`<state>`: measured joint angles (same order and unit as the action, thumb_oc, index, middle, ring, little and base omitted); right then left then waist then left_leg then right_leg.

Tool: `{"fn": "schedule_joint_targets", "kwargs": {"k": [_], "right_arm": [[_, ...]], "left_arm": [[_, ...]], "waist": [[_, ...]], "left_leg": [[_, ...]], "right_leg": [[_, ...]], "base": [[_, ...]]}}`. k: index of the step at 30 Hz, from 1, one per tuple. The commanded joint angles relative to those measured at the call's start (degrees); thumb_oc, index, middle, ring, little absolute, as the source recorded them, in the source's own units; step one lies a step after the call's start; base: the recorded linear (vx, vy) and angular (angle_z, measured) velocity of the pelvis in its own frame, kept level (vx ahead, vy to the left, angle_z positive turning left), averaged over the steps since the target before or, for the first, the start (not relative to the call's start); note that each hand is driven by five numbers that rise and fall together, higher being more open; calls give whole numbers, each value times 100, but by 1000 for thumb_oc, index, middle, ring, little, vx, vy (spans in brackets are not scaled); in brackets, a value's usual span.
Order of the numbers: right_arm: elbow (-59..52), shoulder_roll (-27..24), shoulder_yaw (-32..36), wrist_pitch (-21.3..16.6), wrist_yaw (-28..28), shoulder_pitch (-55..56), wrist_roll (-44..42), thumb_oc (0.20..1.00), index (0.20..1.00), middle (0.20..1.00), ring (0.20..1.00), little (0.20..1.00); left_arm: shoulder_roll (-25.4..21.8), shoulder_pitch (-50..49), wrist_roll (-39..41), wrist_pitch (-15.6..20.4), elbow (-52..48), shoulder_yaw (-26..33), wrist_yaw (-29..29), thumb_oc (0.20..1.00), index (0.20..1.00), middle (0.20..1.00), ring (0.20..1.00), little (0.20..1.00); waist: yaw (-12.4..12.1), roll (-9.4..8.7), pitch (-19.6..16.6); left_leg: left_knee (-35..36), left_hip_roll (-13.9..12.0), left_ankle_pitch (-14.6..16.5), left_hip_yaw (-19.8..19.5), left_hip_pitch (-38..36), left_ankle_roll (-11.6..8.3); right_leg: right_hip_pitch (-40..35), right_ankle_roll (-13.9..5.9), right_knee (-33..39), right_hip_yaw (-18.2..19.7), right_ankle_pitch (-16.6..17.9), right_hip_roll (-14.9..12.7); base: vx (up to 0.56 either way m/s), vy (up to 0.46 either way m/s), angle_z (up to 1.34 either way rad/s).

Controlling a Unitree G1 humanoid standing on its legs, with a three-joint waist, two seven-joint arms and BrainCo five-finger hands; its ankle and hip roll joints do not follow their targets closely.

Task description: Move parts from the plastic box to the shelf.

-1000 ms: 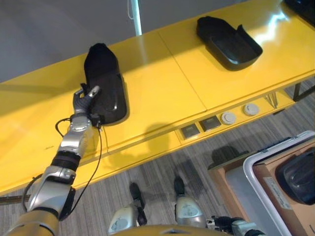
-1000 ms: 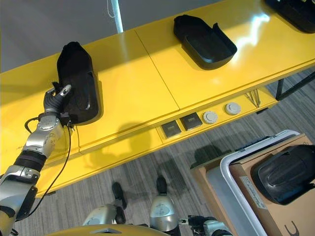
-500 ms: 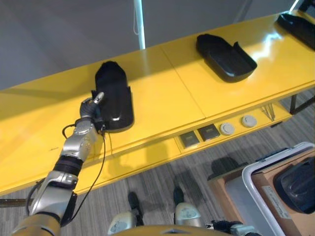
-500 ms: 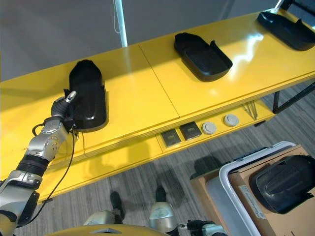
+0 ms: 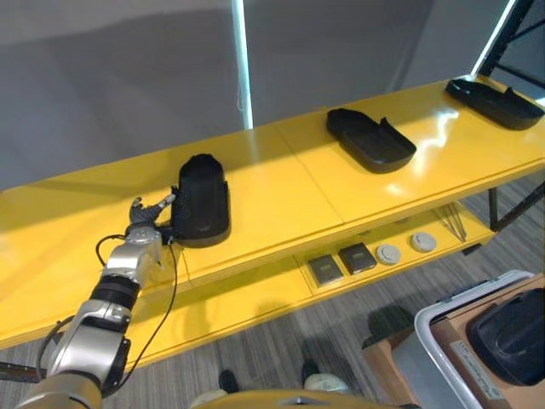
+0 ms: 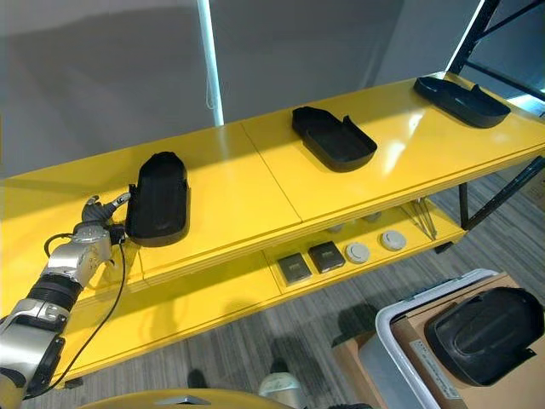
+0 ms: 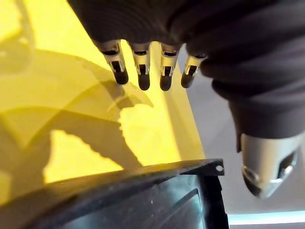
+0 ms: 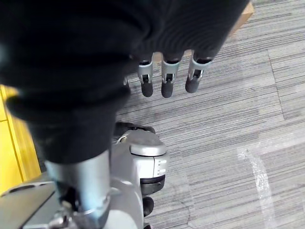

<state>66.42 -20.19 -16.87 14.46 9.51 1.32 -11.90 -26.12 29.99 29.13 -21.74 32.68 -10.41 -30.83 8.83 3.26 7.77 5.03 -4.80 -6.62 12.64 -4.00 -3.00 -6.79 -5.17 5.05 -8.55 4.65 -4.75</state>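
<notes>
Left eye view: two more black parts (image 5: 371, 139) along shelf (image 5: 281, 183) (well apart).

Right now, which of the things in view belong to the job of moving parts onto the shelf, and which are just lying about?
Part of the job:
- black part on the yellow shelf, open left hand beside it
- two more black parts along the shelf
- plastic box holding another black part

Lying about:
- small square and round items on the lower ledge
</notes>
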Motion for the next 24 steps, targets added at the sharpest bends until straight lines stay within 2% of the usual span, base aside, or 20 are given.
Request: {"fn": "schedule_joint_targets", "kwargs": {"k": [1, 4, 5, 6, 7, 9, 11, 13, 14, 15, 16, 17, 18, 19, 20, 24], "right_arm": [[337, 417, -110, -12, 51, -299, -76, 1000, 1000, 1000, 1000, 1000], [473, 428, -49, -90, 76, -332, 12, 1000, 1000, 1000, 1000, 1000], [494, 422, -28, -111, 79, -359, 21, 1000, 1000, 1000, 1000, 1000], [494, 414, -19, -107, 79, -377, 12, 1000, 1000, 1000, 1000, 1000], [500, 409, 13, -96, 81, -417, -8, 1000, 1000, 1000, 1000, 1000], [490, 430, 51, -74, 26, -479, -122, 1000, 1000, 1000, 1000, 1000], [449, 480, 125, -16, -40, -533, -260, 1000, 1000, 1000, 1000, 1000], [409, 567, 165, -30, -129, -473, -281, 1000, 1000, 1000, 1000, 1000], [360, 636, 243, -47, -176, -401, -236, 1000, 1000, 1000, 1000, 1000], [335, 660, 280, -76, -202, -348, -222, 1000, 1000, 1000, 1000, 1000], [314, 675, 318, -112, -217, -289, -207, 1000, 1000, 1000, 1000, 1000], [306, 672, 339, -126, -225, -279, -203, 1000, 1000, 1000, 1000, 1000], [305, 670, 334, -128, -224, -269, -202, 1000, 1000, 1000, 1000, 1000], [304, 663, 334, -117, -232, -276, -169, 1000, 1000, 1000, 1000, 1000], [343, 646, 319, -108, -201, -300, -93, 1000, 1000, 1000, 1000, 1000], [517, 626, 251, -225, -125, -386, -212, 1000, 1000, 1000, 1000, 1000]], "left_arm": [[-273, 670, 27, 888, 13, 42, -155, 1000, 1000, 1000, 1000, 1000], [-370, 802, 223, 1613, -636, 132, -95, 1000, 1000, 1000, 1000, 1000], [-423, 852, 432, 2025, -1057, 183, 138, 1000, 1000, 1000, 1000, 1000], [-437, 867, 462, 2151, -1187, 203, 158, 1000, 1000, 1000, 1000, 1000], [-470, 866, 306, 2073, -1653, 275, 24, 1000, 1000, 1000, 1000, 1000], [-506, 691, 122, 2135, -2395, 408, 267, 1000, 1000, 1000, 1000, 1000], [-437, 216, -82, 1977, -3213, 613, 333, 1000, 1000, 1000, 1000, 1000], [-293, -437, -285, 2126, -3663, 797, 647, 1000, 1000, 1000, 1000, 1000], [-47, -1135, -555, 2150, -3988, 942, 1010, 570, 570, 570, 570, 570], [43, -1607, -537, 2245, -4077, 991, 1327, 200, 200, 200, 200, 200], [125, -1985, -332, 2430, -4133, 1022, 1704, 200, 200, 200, 200, 200], [210, -2267, -226, 2629, -4198, 1023, 1824, 200, 200, 200, 200, 200], [213, -2286, -224, 2633, -4206, 1026, 1830, 200, 200, 200, 200, 200], [209, -2587, -397, 3023, -4254, 936, 2035, 200, 200, 200, 200, 200], [200, -2795, -491, 3327, -4362, 818, 2117, 200, 200, 200, 200, 200], [101, -3070, -690, 3853, -4491, 481, 2186, 200, 200, 200, 200, 200]], "waist": [[-88, -87, 186], [-127, -112, 80], [-148, -117, 69], [-161, -117, 46], [-195, -126, 24], [-276, -152, -4], [-423, -203, -17], [-539, -247, -26], [-678, -295, 6], [-751, -310, 21], [-809, -320, 28], [-875, -332, 55], [-871, -330, 44], [-955, -344, 85], [-1043, -359, 127], [-1201, -346, 213]], "left_leg": [[-3, 162, 589, 158, -354, 46], [-3, 164, 618, 156, -418, 51], [-3, 160, 639, 152, -472, 54], [-3, 154, 620, 157, -455, 51], [-3, 149, 624, 150, -460, 52], [-3, 149, 635, 121, -471, 56], [-3, 147, 661, 50, -493, 70], [-3, 159, 693, -24, -501, 101], [-3, 165, 721, -100, -500, 121], [-3, 171, 732, -140, -488, 129], [-3, 177, 739, -170, -474, 138], [-3, 180, 736, -197, -450, 137], [-3, 180, 737, -199, -449, 137], [-3, 191, 744, -219, -413, 144], [-3, 197, 749, -262, -365, 150], [-3, 204, 720, -345, -259, 124]], "right_leg": [[2, -42, -5, 70, -261, 120], [-46, -45, -5, 66, -255, 117], [-97, -50, -5, 55, -257, 112], [-79, -43, -5, 54, -240, 113], [-91, -36, -5, 41, -241, 109], [-117, -29, -5, 1, -242, 92], [-168, -8, -5, -86, -256, 72], [-199, -2, -5, -154, -271, 54], [-228, 10, -5, -212, -281, 53], [-232, 12, -5, -250, -283, 51], [-230, 14, -5, -280, -282, 50], [-224, 20, -5, -301, -277, 52], [-223, 20, -5, -303, -278, 52], [-210, 21, -5, -358, -270, 42], [-191, 32, -5, -414, -267, 39], [-162, 26, -5, -578, -273, 19]], "base": [[-51, -15, -1], [-65, -9, -1], [-55, -4, 0], [-57, -6, 1], [-47, -9, 3], [-38, -16, 1], [-39, -21, 2], [-33, -17, 12], [-36, -7, 28], [-42, -1, 25], [-40, 11, 19], [-26, 7, 20], [-44, 10, 28], [-67, 8, 45], [-93, 8, 42], [-59, -4, 37]]}}
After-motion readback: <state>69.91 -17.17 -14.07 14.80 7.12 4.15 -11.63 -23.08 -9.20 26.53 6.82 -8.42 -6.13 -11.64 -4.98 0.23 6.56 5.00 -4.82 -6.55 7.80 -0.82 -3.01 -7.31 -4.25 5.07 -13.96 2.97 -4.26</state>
